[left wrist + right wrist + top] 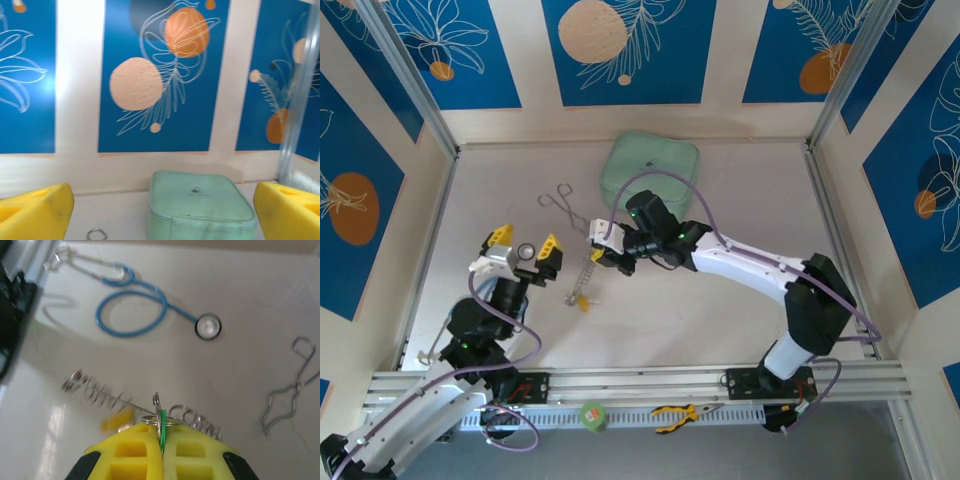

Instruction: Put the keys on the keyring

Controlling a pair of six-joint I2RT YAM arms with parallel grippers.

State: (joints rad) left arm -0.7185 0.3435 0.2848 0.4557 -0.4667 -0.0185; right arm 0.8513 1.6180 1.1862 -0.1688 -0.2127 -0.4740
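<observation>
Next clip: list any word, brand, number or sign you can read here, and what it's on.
No text is legible.
On the mint-green soft pouch: a small dark logo on its top, too blurred to read.
On the small green round object by the near rail: an orange-and-white mark, too small to read.
On the blue wall panels: leaf and circle patterns, no lettering.

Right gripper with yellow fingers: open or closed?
Shut. The right gripper has its yellow fingers pressed together, pinching the green key between them.
</observation>
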